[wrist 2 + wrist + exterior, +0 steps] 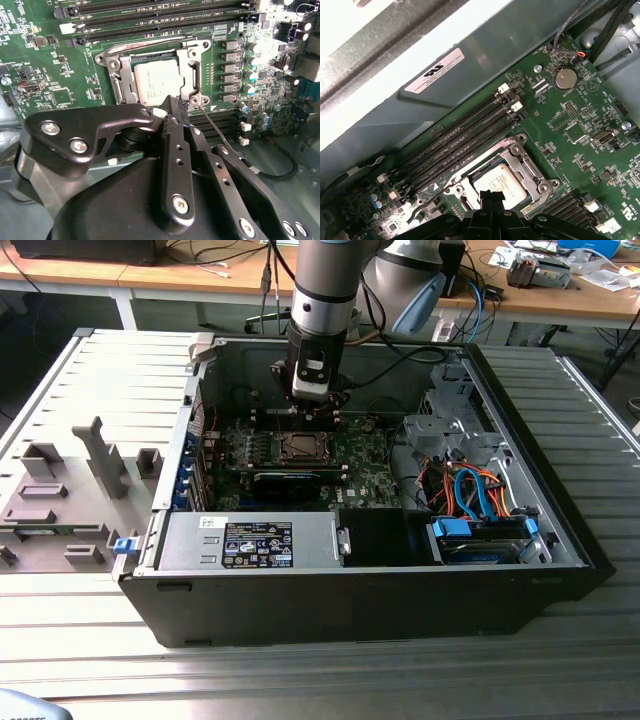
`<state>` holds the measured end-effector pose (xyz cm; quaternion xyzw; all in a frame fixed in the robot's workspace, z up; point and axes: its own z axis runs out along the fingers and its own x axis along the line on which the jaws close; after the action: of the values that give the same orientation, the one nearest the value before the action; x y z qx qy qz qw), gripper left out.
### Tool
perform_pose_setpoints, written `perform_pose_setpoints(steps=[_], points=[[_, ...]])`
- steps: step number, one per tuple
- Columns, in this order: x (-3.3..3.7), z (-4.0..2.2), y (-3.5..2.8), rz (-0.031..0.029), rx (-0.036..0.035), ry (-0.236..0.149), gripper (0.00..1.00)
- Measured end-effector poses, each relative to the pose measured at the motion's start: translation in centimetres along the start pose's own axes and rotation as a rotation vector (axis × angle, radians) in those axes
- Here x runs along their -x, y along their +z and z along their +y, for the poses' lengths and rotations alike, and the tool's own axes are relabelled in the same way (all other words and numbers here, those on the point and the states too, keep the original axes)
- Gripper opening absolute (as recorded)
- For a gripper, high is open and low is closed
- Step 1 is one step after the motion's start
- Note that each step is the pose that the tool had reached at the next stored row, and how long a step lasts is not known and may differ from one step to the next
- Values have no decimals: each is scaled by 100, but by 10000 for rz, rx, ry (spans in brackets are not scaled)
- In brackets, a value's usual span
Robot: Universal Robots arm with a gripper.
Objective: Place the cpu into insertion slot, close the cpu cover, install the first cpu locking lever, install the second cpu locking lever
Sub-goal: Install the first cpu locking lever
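The cpu (156,82) (501,186) lies flat in the insertion slot (300,448), its silver top showing through the window of the cpu cover (193,75) (526,169), which is folded down over it. One thin locking lever (216,129) sticks out from the socket's corner, away from the board. A second lever (142,43) lies along the socket's edge beside the memory slots. My gripper (170,102) (490,195) (318,408) hovers just over the socket's corner near the raised lever, fingers shut together with nothing between them.
Long black memory slots (150,20) (460,142) run beside the socket. A coin battery (565,78), capacitors (250,65) and the case wall (470,75) are close by. Cables and a drive bay (470,495) fill the exterior view's right; a grey fixture tray (70,500) sits left of the case.
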<state>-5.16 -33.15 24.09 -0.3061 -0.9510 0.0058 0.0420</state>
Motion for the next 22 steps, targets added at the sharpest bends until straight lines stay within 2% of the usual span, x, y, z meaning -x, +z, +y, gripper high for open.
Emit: perform_pose_setpoints(steps=[22], points=[[0, 0, 0, -5, -9, -121, 11]])
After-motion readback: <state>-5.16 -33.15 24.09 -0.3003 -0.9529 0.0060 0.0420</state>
